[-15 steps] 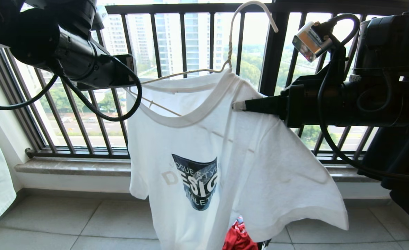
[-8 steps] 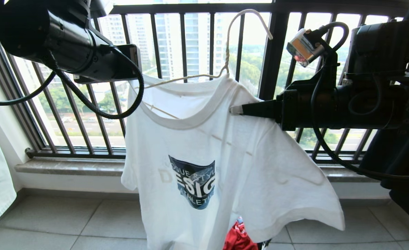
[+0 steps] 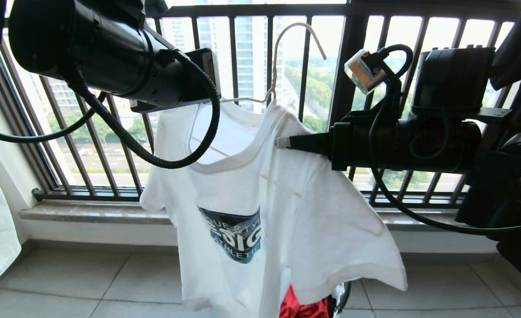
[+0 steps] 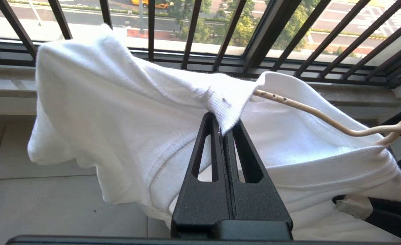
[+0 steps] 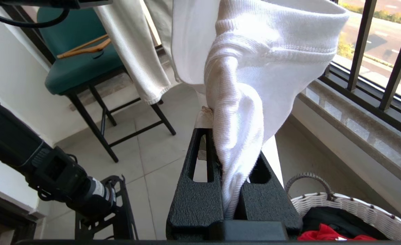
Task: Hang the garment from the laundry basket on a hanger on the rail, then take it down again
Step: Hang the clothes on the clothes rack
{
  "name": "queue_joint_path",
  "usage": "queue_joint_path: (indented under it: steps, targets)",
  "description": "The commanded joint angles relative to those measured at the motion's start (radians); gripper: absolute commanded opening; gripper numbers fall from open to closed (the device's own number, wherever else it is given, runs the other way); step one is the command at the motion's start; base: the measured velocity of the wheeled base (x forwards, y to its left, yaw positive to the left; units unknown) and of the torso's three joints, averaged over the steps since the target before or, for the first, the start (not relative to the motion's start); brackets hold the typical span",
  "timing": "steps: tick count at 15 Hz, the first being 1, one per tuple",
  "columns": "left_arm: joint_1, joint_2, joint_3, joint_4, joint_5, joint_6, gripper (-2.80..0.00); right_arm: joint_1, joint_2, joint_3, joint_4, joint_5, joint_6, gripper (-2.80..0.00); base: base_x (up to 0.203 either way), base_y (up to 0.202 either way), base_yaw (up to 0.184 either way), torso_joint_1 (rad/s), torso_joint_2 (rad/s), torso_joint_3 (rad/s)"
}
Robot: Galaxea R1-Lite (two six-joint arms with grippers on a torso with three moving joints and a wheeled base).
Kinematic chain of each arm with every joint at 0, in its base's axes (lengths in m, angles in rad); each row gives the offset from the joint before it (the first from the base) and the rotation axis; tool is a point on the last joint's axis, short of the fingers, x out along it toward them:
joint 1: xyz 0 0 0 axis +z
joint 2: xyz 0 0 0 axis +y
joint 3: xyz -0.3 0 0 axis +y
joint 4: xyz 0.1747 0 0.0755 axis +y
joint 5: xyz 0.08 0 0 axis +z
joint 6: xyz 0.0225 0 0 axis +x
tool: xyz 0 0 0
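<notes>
A white T-shirt with a navy chest graphic hangs in mid-air in front of a black barred window railing, held up between two black robot arms. A thin beige wire hanger is threaded inside the shirt, its hook rising free above the collar and caught on nothing.

In the head view the left gripper is hidden behind its own arm at the shirt's left shoulder. The left wrist view shows it: the left gripper is clenched on a fold of the ribbed collar, with the hanger's wire arm emerging from the cloth just beside it.

The right gripper meets the shirt's right shoulder. The right wrist view shows its fingers pinching a bunched rope of white fabric.

The right wrist view shows the white woven laundry basket on the floor below, holding red and dark clothes, and a green chair with a wooden hanger lying on it.
</notes>
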Motion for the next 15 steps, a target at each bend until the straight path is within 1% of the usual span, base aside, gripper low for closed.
queue_joint_path:
  steps: [1,3,5,7,9,11,13,15]
  targets:
    - [-0.047,-0.001,0.000,0.003,0.002,-0.035,-2.80,0.002,0.031,0.025,-0.093,-0.001,0.016,-2.80,0.000,0.000,0.000,0.000,0.00,0.000]
    - [-0.075,-0.011,0.000,-0.027,0.003,-0.078,-2.80,0.002,0.049,0.030,-0.148,-0.042,0.023,-2.80,0.000,0.000,0.000,0.000,0.00,0.000]
    - [-0.091,-0.028,0.000,-0.043,0.004,-0.117,-2.80,0.002,0.066,0.046,-0.236,-0.072,0.032,-2.80,0.000,0.000,0.000,0.000,0.00,0.000]
    - [-0.113,-0.040,0.000,-0.068,0.003,-0.153,-2.80,0.002,0.081,0.058,-0.299,-0.083,0.039,-2.80,0.000,0.000,0.000,0.000,0.00,0.000]
    - [-0.151,-0.053,0.000,-0.103,0.001,-0.189,-2.80,0.001,0.079,0.059,-0.355,-0.106,0.094,-2.80,0.000,0.000,0.000,0.000,0.00,0.000]
    - [-0.181,-0.059,0.003,-0.136,-0.002,-0.221,-2.80,0.001,0.074,0.066,-0.399,-0.118,0.120,-2.80,0.000,0.000,0.000,0.000,0.00,0.000]
    - [-0.190,-0.047,0.014,-0.137,-0.003,-0.245,-2.80,0.001,0.062,0.085,-0.431,-0.123,0.123,-2.80,0.000,0.000,0.000,0.000,0.00,0.000]
    - [-0.190,-0.026,0.036,-0.137,-0.004,-0.266,-2.80,0.001,0.064,0.108,-0.525,-0.125,0.139,-2.80,0.000,0.000,0.000,0.000,0.00,0.000]
